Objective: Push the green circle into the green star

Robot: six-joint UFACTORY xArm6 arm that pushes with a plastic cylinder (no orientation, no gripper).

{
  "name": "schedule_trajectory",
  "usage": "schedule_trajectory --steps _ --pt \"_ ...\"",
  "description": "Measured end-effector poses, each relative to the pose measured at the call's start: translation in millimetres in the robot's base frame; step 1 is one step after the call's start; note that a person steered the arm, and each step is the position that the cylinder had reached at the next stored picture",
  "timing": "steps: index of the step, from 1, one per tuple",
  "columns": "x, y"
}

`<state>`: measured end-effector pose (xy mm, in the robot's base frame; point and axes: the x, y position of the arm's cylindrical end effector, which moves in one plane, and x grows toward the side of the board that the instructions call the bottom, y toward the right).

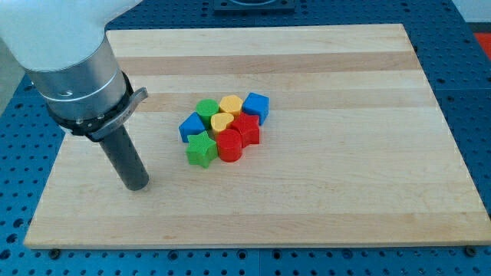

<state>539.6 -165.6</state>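
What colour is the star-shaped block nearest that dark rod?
Green: the green star, seen clearly in the only camera view.

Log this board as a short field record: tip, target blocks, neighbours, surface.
tip: my tip rests on the board, at the view's left of the cluster, apart from every block
green circle: at the cluster's top left
green star: at the cluster's bottom left
between them: blue block
others: yellow blocks, red blocks, blue cube
surface: wooden board
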Motion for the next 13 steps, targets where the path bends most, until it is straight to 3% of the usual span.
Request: schedule_trajectory --steps 1,2,3,5,8,9,13 --pt "3 64" --pt "3 77" --pt "3 74" --pt "3 16" --pt "0 12" --pt "-51 5" --pt "-105 11"
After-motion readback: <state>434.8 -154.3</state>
